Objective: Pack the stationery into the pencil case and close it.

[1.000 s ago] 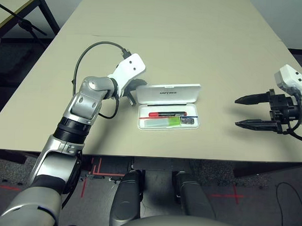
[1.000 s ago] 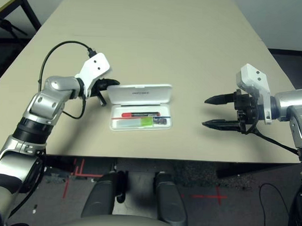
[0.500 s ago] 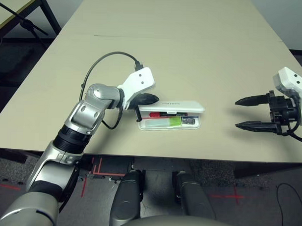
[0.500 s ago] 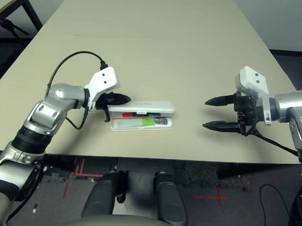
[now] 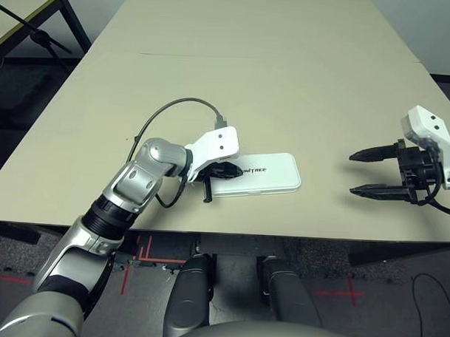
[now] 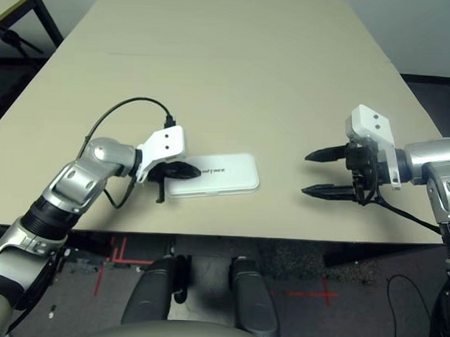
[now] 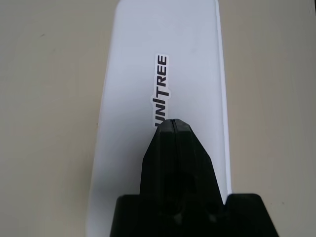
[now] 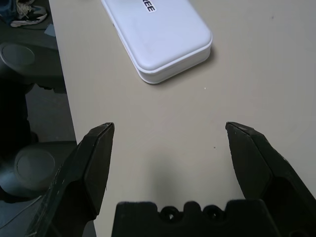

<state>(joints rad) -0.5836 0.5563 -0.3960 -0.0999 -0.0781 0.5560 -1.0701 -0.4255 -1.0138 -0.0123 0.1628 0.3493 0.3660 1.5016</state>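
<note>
- Pencil case (image 5: 254,172) lies flat on the counter (image 5: 272,89), near the front edge and roughly centre. Lid is down, "unitree" lettering faces up.
- No stationery is out on the counter, so my read is it's all inside the case. Can't confirm with the lid down.
- Left pincer (image 5: 228,170) has its fingers pressed together. In the left wrist view, one closed tip (image 7: 174,129) rests on the lid at its left end, right at the lettering.
- Judgement: closed fingers make a single blunt pusher, fine for pressing the lid onto the base. Nothing is being gripped.
- The left forearm reaches in low from the case's left, so the push lands on the lid top, not the side wall. That shouldn't slide the case.
- Right pincer (image 5: 373,172) is spread wide, holding nothing, and hovers well off to the case's right. Likely parked to keep clear.
- Right wrist view shows the seam at the near corner (image 8: 173,66) looking flush. Can't tell whether the latch has caught.
- Task looks essentially done; only risk I see is an unlatched lid.
</note>
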